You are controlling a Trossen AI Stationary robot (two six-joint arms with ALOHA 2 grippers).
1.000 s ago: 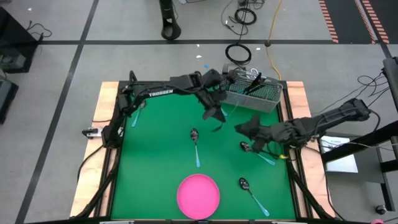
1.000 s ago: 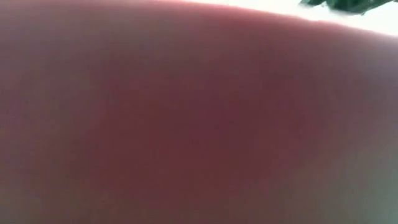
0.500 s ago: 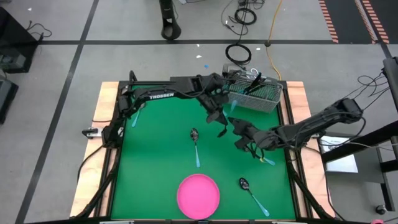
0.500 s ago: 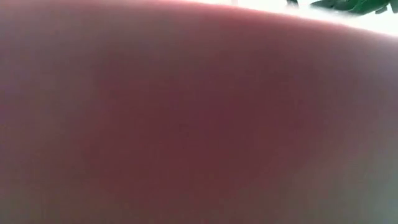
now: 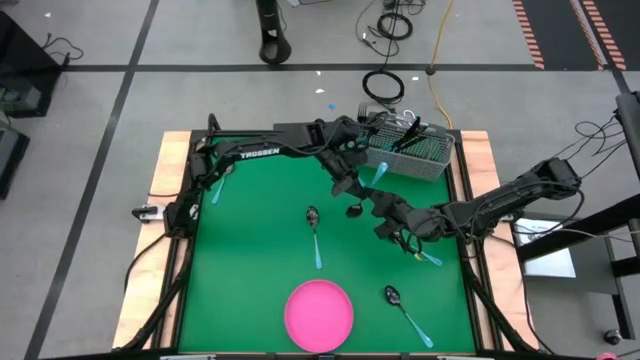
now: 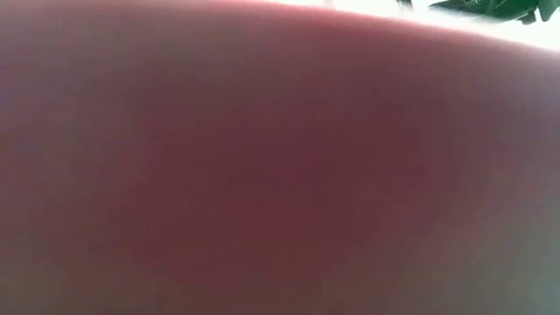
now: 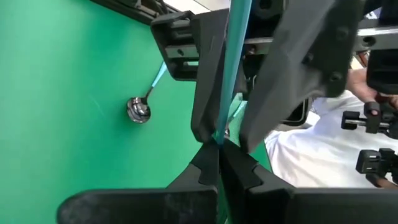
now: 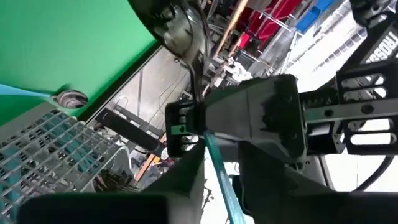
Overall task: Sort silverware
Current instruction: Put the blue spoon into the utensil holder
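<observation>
A green desk [image 5: 250, 220] is seen from above, with two dark arms meeting near its far right corner. The left claw [image 5: 345, 183] and the right claw [image 5: 385, 215] are brought close together, just in front of a grey mesh basket [image 5: 405, 155]. In the left wrist view, a thin light-blue handle [image 7: 233, 68] is pinched between the left claw's fingers [image 7: 208, 87], which are closed narrowly on it. In the right wrist view, the same handle [image 8: 217, 165] appears to be gripped by the right claw's fingers [image 8: 186, 180] too, though this is hard to judge. Its dark spoon head [image 8: 180, 28] is seen beyond the left claw.

More utensils are stood in the basket. Loose spoons are laid on the desk: one [image 5: 314, 235] near the middle, one [image 5: 405, 312] at the near right beside a pink plate [image 5: 320, 315], and a blue handle [image 5: 428, 258] just by the right arm. Another [image 5: 220, 185] lies at the far left. The low view is filled by a pink blur.
</observation>
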